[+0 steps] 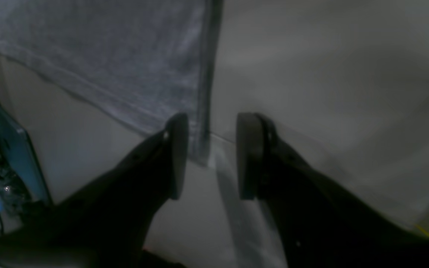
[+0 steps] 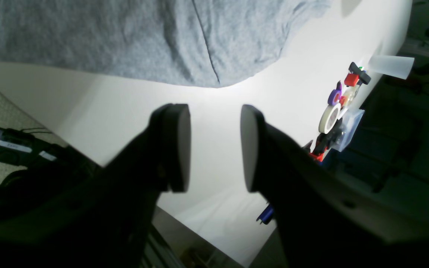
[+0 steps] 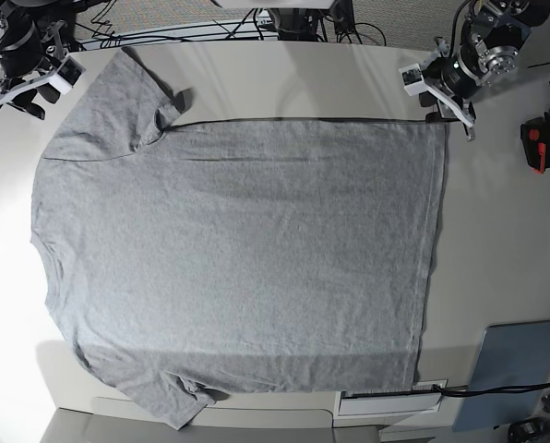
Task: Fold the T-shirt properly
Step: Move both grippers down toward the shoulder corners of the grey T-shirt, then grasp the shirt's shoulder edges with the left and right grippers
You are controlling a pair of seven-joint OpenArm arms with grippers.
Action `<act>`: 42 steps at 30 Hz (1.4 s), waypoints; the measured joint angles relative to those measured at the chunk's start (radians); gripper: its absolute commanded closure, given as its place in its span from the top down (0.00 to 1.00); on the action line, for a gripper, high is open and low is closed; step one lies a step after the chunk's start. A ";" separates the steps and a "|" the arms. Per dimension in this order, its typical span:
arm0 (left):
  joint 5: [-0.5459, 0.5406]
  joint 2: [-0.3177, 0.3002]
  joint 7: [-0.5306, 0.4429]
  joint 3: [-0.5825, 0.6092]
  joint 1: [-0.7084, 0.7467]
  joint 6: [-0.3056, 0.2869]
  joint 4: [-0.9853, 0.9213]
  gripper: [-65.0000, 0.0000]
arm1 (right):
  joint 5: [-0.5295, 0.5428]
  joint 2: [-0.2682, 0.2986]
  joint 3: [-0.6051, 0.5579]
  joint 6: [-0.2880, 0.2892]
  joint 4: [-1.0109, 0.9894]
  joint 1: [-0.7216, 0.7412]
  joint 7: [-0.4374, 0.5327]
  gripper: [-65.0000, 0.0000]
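Note:
The heather-grey T-shirt (image 3: pixel 238 258) lies flat on the white table (image 3: pixel 506 240), plain side up, with the collar to the left and the hem to the right in the base view. Its far edge runs straight, with a dark line along it. My left gripper (image 3: pixel 450 106) hangs open just over the far hem corner. The left wrist view shows that corner (image 1: pixel 199 149) between the two fingers of the left gripper (image 1: pixel 212 156), with nothing pinched. My right gripper (image 3: pixel 21 92) is open beside the far sleeve (image 3: pixel 118 83). In the right wrist view the right gripper (image 2: pixel 214 149) stands over bare table, short of the shirt's cloth (image 2: pixel 143 41).
Tape rolls (image 2: pixel 330 117), small red and black parts (image 2: pixel 354 76) and a clear plastic cup (image 2: pixel 391 66) sit along the table edge. A blue-grey pad (image 3: pixel 515 369) lies at the near right, and a red-black tool (image 3: pixel 536 148) at the right edge. Cables run behind the table.

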 measured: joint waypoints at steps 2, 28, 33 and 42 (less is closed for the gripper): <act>0.000 0.000 -0.006 0.000 -0.015 -0.003 -0.006 0.35 | 0.000 0.000 0.000 0.000 0.000 0.000 0.000 0.34; 0.003 0.000 -0.115 -0.003 -0.153 -0.092 -0.138 0.35 | 0.000 0.000 0.000 0.000 0.000 0.000 0.000 0.34; 0.004 0.000 -0.115 -0.003 -0.162 -0.135 -0.138 0.18 | 0.000 0.000 0.000 0.000 0.000 0.000 0.000 0.34; 0.003 0.004 -0.115 -0.002 -0.159 -0.116 -0.140 0.00 | 0.000 -0.001 0.000 -0.022 0.000 0.026 0.075 0.34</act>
